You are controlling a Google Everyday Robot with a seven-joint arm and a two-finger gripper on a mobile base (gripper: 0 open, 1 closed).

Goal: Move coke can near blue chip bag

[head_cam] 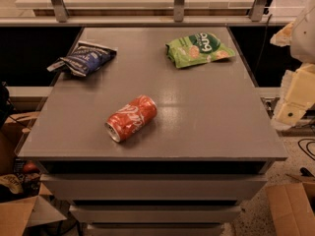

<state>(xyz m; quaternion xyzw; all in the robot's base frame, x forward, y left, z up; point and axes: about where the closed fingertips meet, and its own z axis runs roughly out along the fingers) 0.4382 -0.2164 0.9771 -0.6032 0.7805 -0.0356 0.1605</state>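
Note:
The coke can (131, 118) lies on its side on the grey table (206, 127), front left of centre, with its silver top pointing to the front left. The blue chip bag (83, 58) lies wrinkled at the table's far left corner. The can and the bag are well apart. My gripper (294, 100) shows as cream-coloured parts at the right edge of the view, off the table's right side and far from the can. It holds nothing that I can see.
A bright green snack bag (198, 48) lies at the far right of the table. Cardboard boxes (290, 205) stand on the floor at the front right and front left. A rail with metal posts (179, 4) runs behind the table.

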